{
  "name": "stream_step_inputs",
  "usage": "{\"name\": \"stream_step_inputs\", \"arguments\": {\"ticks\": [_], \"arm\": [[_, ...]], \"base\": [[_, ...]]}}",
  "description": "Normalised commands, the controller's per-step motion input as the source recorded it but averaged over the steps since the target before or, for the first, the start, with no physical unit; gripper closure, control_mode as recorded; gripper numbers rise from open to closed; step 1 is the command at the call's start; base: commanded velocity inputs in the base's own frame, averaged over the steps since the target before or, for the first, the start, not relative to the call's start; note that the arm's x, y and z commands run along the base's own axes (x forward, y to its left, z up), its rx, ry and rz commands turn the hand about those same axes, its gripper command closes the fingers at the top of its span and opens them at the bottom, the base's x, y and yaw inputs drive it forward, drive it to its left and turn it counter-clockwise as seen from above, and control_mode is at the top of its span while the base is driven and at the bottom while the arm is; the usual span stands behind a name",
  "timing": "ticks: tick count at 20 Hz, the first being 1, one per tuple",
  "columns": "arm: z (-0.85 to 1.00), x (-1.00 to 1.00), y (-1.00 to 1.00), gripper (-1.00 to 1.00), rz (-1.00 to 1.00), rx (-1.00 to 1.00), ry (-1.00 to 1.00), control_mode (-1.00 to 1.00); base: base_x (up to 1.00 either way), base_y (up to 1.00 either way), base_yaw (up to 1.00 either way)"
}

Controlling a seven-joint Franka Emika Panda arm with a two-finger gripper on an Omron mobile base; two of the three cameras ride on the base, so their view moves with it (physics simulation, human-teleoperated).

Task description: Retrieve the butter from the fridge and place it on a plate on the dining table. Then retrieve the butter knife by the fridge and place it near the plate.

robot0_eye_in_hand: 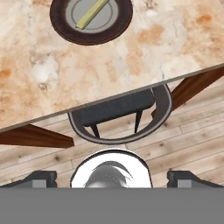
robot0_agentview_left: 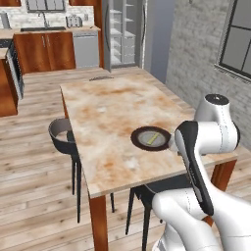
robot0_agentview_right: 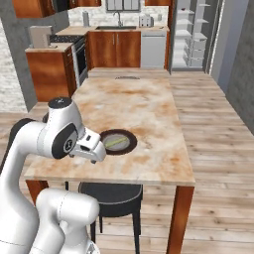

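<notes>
Gripper (robot0_eye_in_hand: pixel 112 177) fingers stand wide apart and carry nothing, hanging above the near edge of the surface (robot0_eye_in_hand: pixel 144 48) with a dark stool (robot0_eye_in_hand: pixel 118 109) on the floor below it. Just ahead of the gripper sits the plate (robot0_eye_in_hand: pixel 57 26), and the butter (robot0_eye_in_hand: pixel 91 14) lies diagonally across its grey-green centre, so that step looks done. Far beyond it, across the room, the fridge (robot0_agentview_left: pixel 122 34) stands open. The butter knife, wherever it lies there, should be light, stiff and slippery; I would take it across the black handle.
</notes>
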Motion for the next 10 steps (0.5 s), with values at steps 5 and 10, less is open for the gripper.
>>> {"name": "stream_step_inputs", "arguments": {"ticks": [5,10], "arm": [[0.0,0.0,0.0,-1.0,0.0,0.0,0.0,1.0],[0.0,0.0,0.0,-1.0,0.0,0.0,0.0,1.0]], "base": [[0.0,0.0,0.0],[-0.11,0.0,0.0]]}}
